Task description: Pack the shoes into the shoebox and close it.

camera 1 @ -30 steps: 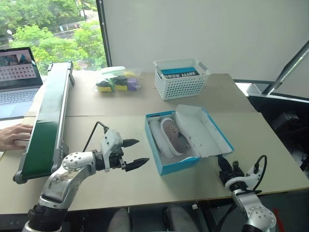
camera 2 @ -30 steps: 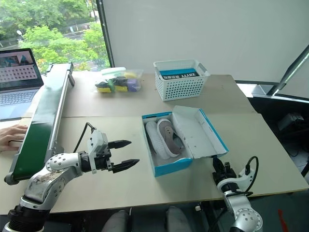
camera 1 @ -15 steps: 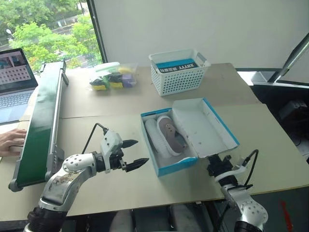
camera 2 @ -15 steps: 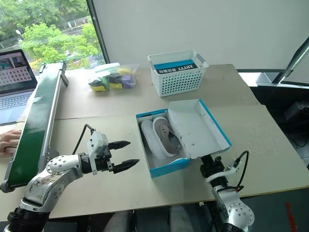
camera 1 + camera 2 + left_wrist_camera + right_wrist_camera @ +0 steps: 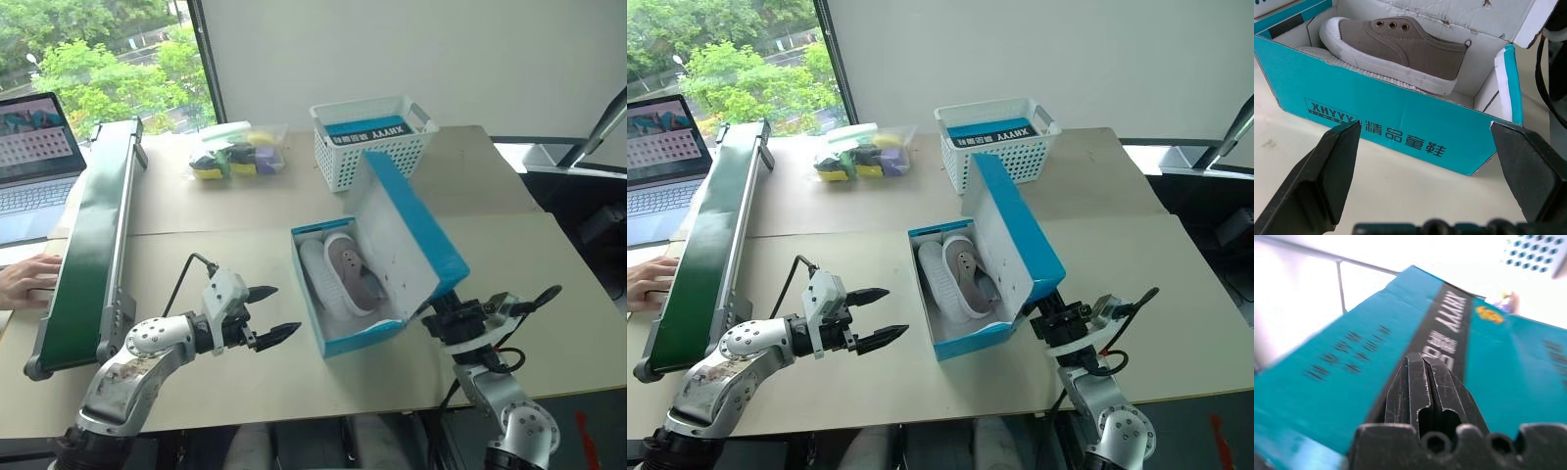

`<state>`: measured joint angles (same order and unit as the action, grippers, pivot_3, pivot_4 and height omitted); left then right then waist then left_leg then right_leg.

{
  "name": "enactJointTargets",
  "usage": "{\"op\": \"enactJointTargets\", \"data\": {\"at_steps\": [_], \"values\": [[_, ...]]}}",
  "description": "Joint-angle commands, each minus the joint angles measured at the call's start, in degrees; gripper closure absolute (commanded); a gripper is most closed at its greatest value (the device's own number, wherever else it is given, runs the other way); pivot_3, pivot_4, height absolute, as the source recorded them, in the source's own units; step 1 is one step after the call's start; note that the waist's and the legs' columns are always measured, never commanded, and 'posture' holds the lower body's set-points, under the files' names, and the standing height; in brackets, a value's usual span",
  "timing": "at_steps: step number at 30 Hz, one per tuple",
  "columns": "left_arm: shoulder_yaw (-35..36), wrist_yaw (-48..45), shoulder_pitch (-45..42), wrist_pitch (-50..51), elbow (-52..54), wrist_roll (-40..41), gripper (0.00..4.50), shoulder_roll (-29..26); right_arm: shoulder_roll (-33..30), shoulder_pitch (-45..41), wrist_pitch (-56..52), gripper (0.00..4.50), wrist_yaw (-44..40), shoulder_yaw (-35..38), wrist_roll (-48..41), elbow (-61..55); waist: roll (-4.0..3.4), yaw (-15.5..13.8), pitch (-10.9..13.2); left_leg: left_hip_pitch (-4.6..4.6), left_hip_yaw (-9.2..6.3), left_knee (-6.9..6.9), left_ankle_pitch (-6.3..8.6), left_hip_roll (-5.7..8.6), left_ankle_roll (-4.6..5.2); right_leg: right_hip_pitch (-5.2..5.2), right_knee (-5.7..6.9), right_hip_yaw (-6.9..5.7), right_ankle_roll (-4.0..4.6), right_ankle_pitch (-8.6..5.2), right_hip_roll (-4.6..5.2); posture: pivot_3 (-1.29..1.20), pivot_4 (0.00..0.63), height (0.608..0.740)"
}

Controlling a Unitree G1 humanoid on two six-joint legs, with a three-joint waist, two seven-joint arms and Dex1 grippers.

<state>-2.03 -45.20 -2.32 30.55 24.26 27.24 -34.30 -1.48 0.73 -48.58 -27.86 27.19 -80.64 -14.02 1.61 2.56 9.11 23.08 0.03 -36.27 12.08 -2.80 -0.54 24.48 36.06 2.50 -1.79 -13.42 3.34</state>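
On a tan table beside a window, a green conveyor, laptop and white basket surround the shoebox, both shoes inside. Its lid, flat a second ago, now tilts up against the right gripper, fingers pressed together; the left gripper waits spread beside the box

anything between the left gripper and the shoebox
Nothing: in the left eye view, bare table separates the open left gripper from the shoebox. The left wrist view shows the box's cyan side straight ahead between the fingers.
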Motion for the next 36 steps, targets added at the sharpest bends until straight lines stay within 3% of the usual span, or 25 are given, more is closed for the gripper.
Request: {"op": "enactJointTargets", "data": {"at_steps": [1, 4, 10, 14, 19, 21, 23, 29, 34, 36], "values": [[1.4, 0.4, 0.3, 0.1, 3.0, 1.0, 0.00, -0.4, -5.2, -2.9, -3.4, 4.47, -1.3, -9.2, 3.3, -7.5, -0.10, 0.0, 0.1, -0.01, -0.01, 0.00, 0.00, -0.01, 0.00, -0.02, 0.00, -0.01, 0.00, 0.00, -0.02, 0.00, 0.150, 0.738], [1.6, 0.5, 0.7, 0.3, 3.4, 0.9, 0.00, -0.6, -10.2, -6.0, -3.5, 4.47, -1.6, -15.4, 8.6, -9.7, -0.13, 0.1, 0.1, -0.02, 0.01, -0.05, 0.00, 0.00, 0.00, -0.02, 0.01, 0.03, -0.01, 0.01, -0.03, 0.00, 0.150, 0.738], [2.5, 1.3, 2.2, 0.9, 4.8, 1.1, 0.00, -0.7, -16.8, -20.7, -3.3, 4.47, 0.4, -24.8, 18.5, -11.1, -0.13, -0.1, 0.1, 0.05, -0.02, -0.17, 0.00, 0.03, 0.00, -0.02, 0.00, 0.02, -0.04, 0.03, -0.04, 0.00, 0.150, 0.738], [2.7, 2.3, 2.8, 1.1, 5.4, 0.9, 0.00, -0.3, -16.6, -29.6, -0.7, 4.47, 1.6, -31.3, 28.0, -7.8, -0.12, -0.2, 0.1, 0.06, -0.03, -0.17, 0.00, 0.02, 0.00, -0.01, 0.01, 0.01, -0.04, 0.04, -0.07, 0.00, 0.150, 0.738], [2.7, 3.6, 3.5, 0.8, 5.8, 0.5, 0.00, 0.3, -13.2, -37.7, 3.7, 4.47, 4.8, -40.5, 44.6, 9.0, -0.10, -0.1, 0.1, 0.07, -0.03, -0.24, 0.00, 0.02, 0.00, -0.01, 0.03, 0.02, 0.08, 0.14, -0.06, 0.00, 0.150, 0.738], [3.1, 5.1, 4.2, 0.8, 6.6, 0.2, 0.00, 0.8, -13.7, -39.6, 7.0, 4.47, 6.9, -45.8, 54.5, 20.9, -0.10, -0.3, 0.1, 0.06, -0.03, -0.25, 0.00, 0.03, 0.00, -0.03, 0.03, 0.02, 0.26, 0.24, -0.05, 0.00, 0.150, 0.738], [3.8, 6.4, 5.0, 0.9, 7.4, 0.2, 0.00, 1.2, -14.7, -39.4, 8.3, 4.47, 4.8, -48.8, 58.5, 25.1, -0.10, -0.5, 0.1, 0.06, -0.02, -0.29, 0.00, 0.05, 0.00, -0.06, 0.03, 0.00, 0.35, 0.31, -0.03, 0.00, 0.150, 0.738], [5.3, 9.9, 8.4, 1.1, 10.4, 0.6, 0.00, 2.2, -14.5, -38.5, 7.5, 4.47, -0.2, -50.8, 61.4, 24.0, 0.07, -1.5, 0.0, -0.26, -0.05, -0.37, 0.00, 0.06, 0.00, -0.44, 0.03, -0.04, 0.21, 0.25, 0.02, 0.00, 0.150, 0.738], [5.4, 11.7, 10.6, 1.2, 12.4, 0.5, 0.00, 2.8, -10.6, -41.8, 4.4, 4.47, 0.2, -44.9, 58.5, 18.1, 0.11, -1.6, 0.0, -0.16, -0.04, -0.37, 0.00, 0.05, -0.01, -0.28, 0.05, -0.01, 0.24, 0.26, -0.01, 0.00, 0.150, 0.738], [6.7, 13.6, 10.6, 0.7, 11.9, -0.3, 0.00, 3.4, -7.7, -45.0, 4.4, 4.47, 4.1, -36.5, 54.9, 17.0, 0.10, -1.5, 0.0, -0.13, -0.04, -0.37, 0.02, 0.04, -0.02, -0.24, 0.07, -0.01, 0.37, 0.32, -0.03, 0.00, 0.150, 0.738]]}}
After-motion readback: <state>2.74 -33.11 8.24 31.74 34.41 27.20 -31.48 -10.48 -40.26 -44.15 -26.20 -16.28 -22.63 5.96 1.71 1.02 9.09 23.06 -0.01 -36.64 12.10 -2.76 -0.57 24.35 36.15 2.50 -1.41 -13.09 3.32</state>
